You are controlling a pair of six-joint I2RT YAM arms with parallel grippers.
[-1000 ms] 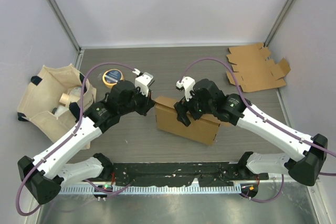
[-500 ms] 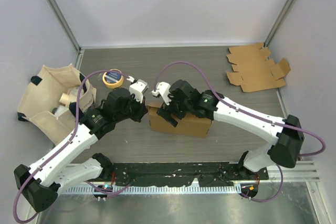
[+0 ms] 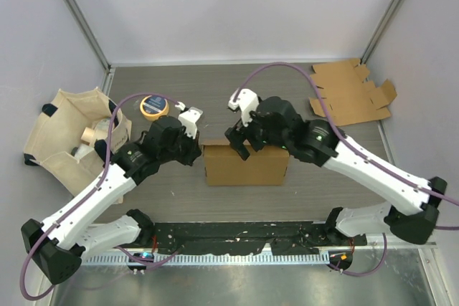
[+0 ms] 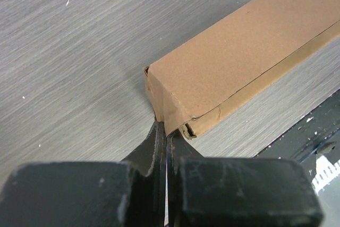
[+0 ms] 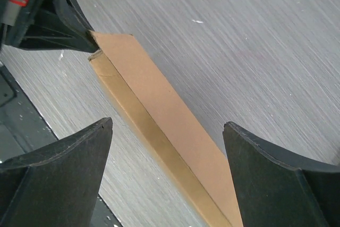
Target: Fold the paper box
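1. Slumping at the left edge of the table (image 3: 287,84): beige cloth bag (image 3: 68,134), mouth open, holding a pale roll and white bits too small to name.
2. Just past the bag, farther back: tape roll (image 3: 153,105), a flat ring with yellow rim and dark blue face.
3. Mid-table, near the arms: box (image 3: 246,165), brown matte card, long and low, top closed, thin seam running along its front side.
4. Left gripper (image 4: 166,136) pressed together at the box's left end corner, tips touching the card; flap nipped between or not, cannot tell.
5. Right gripper (image 5: 167,126) spread wide above the box, gripping nothing; black fingers (image 5: 64,163) blunt and wedge-shaped.
6. Far right corner: flat card blank (image 3: 351,93), same brown, tabbed outline, unfolded, well apart from the box.
7. Table top grey, finely streaked like wood grain, with a few white specks.
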